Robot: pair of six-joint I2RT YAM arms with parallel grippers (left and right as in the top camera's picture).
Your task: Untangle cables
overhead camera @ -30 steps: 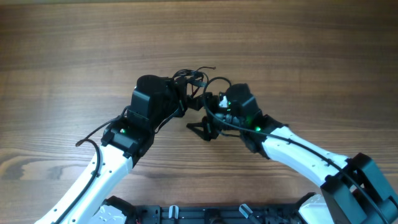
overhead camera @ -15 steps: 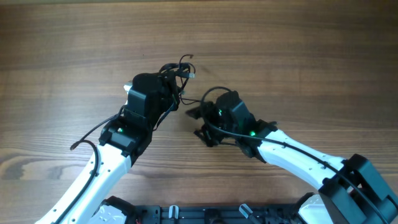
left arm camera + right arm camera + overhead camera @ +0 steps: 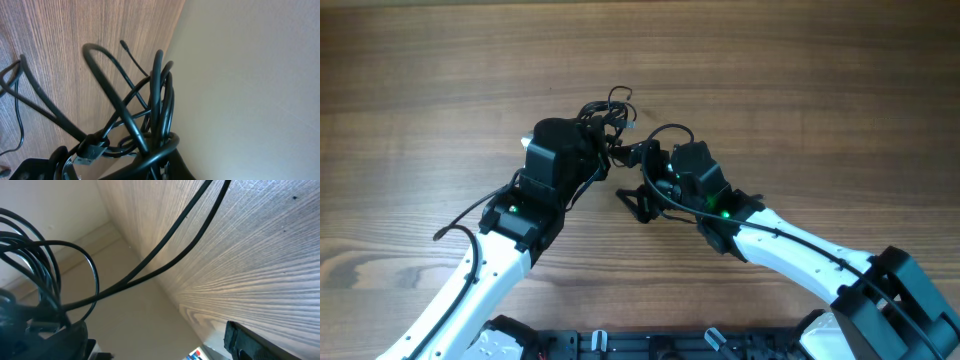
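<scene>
Landmark: left gripper [image 3: 601,146], just above the middle of the wooden table [image 3: 800,70] in the overhead view.
Cables: the cables [image 3: 607,113] are bunched in one dark knot right at the tip of the left gripper, with loops sticking out beyond it toward the far edge of the table.
Left claw: fingers pinched together on the knot. In the left wrist view the loops stand up from the fingers, clear of the wood.
Plug end: one small plug end [image 3: 91,151] sits low in the bunch, close to the left gripper's fingers.
Loose strand: a thin tail [image 3: 131,54] pokes out of the bunch above the table surface.
Right gripper: the right gripper [image 3: 636,178] is just to the right of the left gripper, pointing at it, close but apart.
Right claw: fingers spread wide, nothing clamped between them.
Right wrist view: a black strand [image 3: 165,235] crosses over the wood grain. I cannot tell whether it is a task cable or an arm cord.
Arm cord: a thicker black cord [image 3: 667,129] arcs over the right wrist, right of the left gripper.
</scene>
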